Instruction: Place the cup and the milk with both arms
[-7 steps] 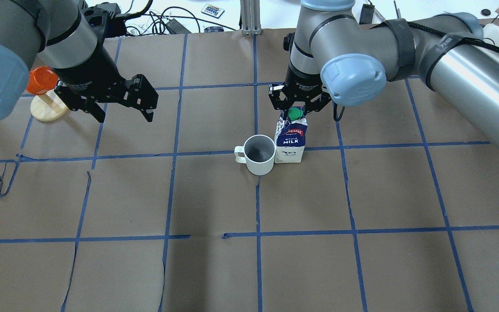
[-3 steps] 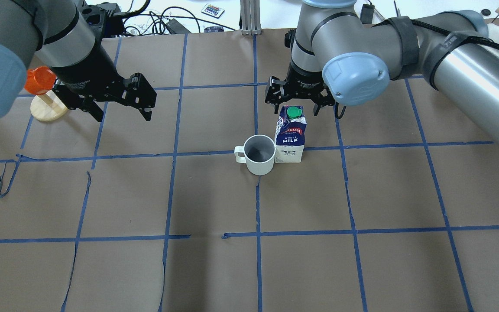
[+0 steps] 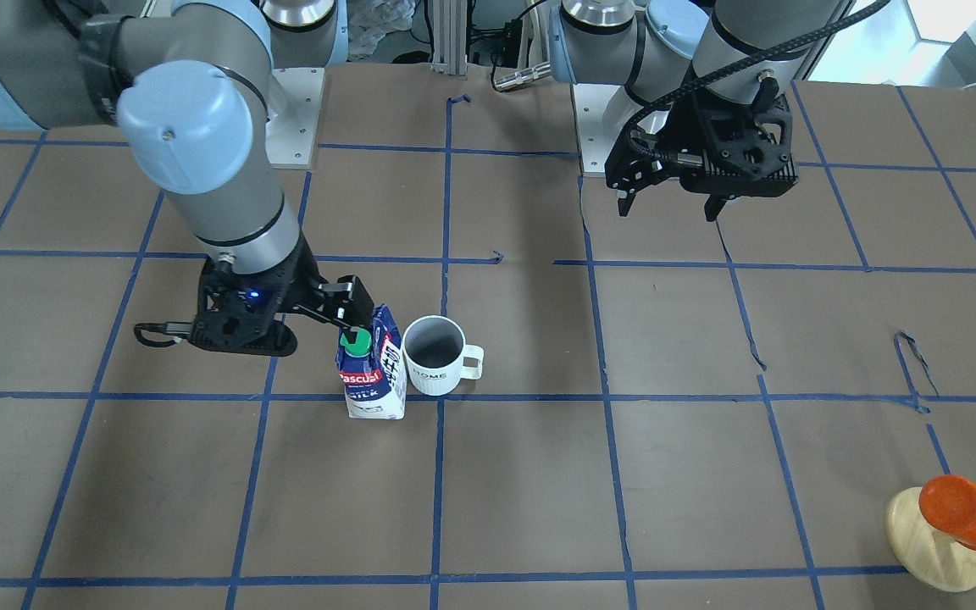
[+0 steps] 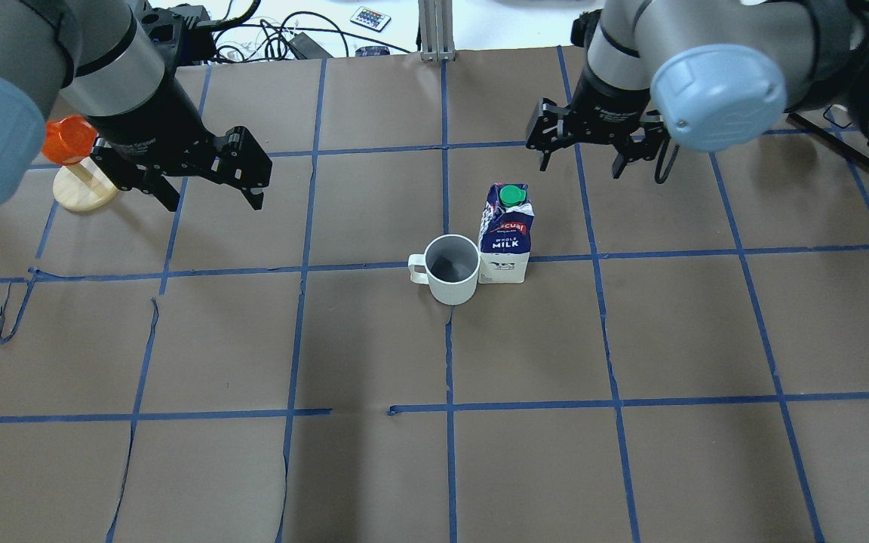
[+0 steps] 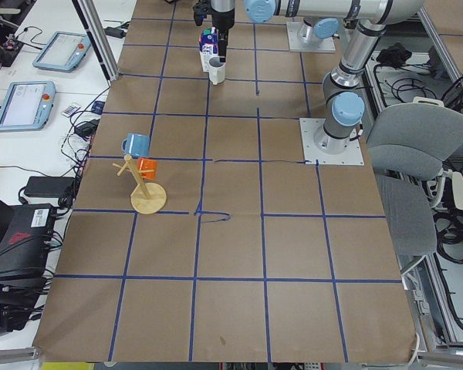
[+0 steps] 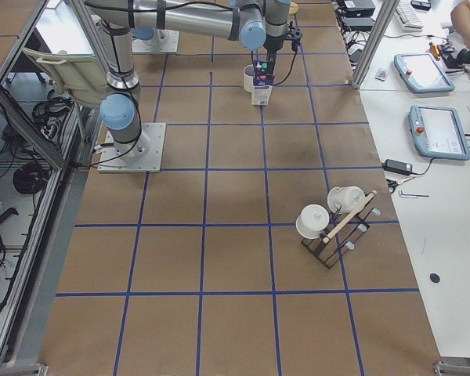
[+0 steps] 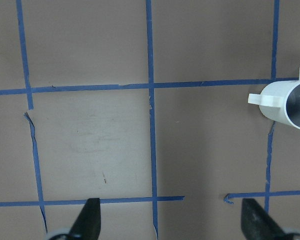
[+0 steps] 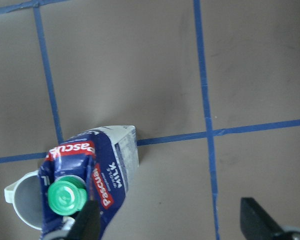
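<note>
1. In the left wrist view the cup (image 7: pixel 285 102) runs off the right edge, ahead and right of the left gripper (image 7: pixel 172 220). Its handle, side and most of its opening show.
2. That gripper's fingers (image 7: pixel 90 217) are cut by the bottom edge.
3. In the right wrist view the milk (image 8: pixel 97 170) covers most of the cup, just under one finger of the right gripper (image 8: pixel 167 220). The carton runs off the bottom edge.
4. Front-facing, only one right gripper finger shows. The other is hidden beneath the gripper's body.
5. Overhead, the left arm (image 4: pixel 125 83) hides part of the orange cup (image 4: pixel 65 139) beside its gripper.
6. In both side views the lettering is too small to read.

One HOME cup (image 4: pixel 452 271), one milk carton (image 4: pixel 507 241)
</note>
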